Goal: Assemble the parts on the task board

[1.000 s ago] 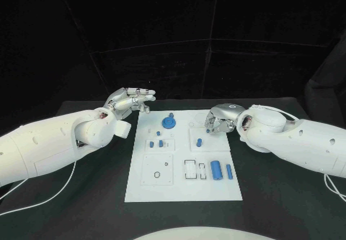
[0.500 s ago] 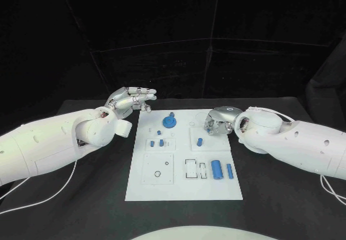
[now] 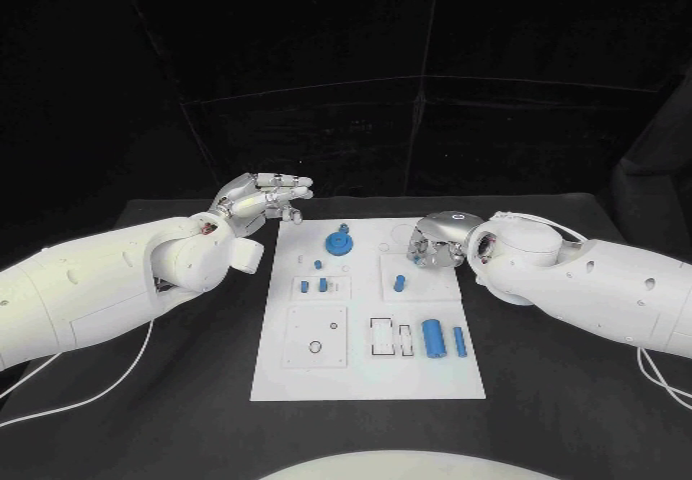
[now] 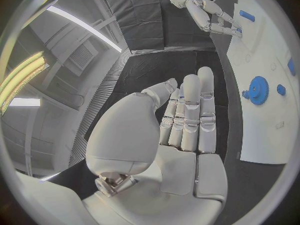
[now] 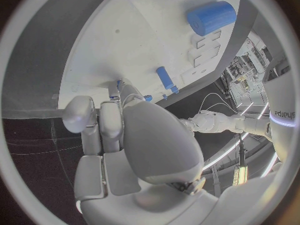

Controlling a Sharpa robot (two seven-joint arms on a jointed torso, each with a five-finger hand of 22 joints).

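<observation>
The white task board (image 3: pixel 368 310) lies in the middle of the black surface (image 3: pixel 577 370), with blue parts spread over it: a gear (image 3: pixel 339 244) at the far end, a small peg (image 3: pixel 398 284) in a right-hand recess, and a cylinder (image 3: pixel 431 334) nearer. The right hand (image 3: pixel 437 242) hangs over the board's far right corner, fingers curled downward; whether they pinch anything I cannot tell. The left hand (image 3: pixel 264 199) waits off the board's far left corner, fingers straight and close together, holding nothing. The step looks like a pick or seating at that far right corner. Best done by lowering the right hand slowly and keeping its fingertips vertical, so neighbouring parts are not knocked.
</observation>
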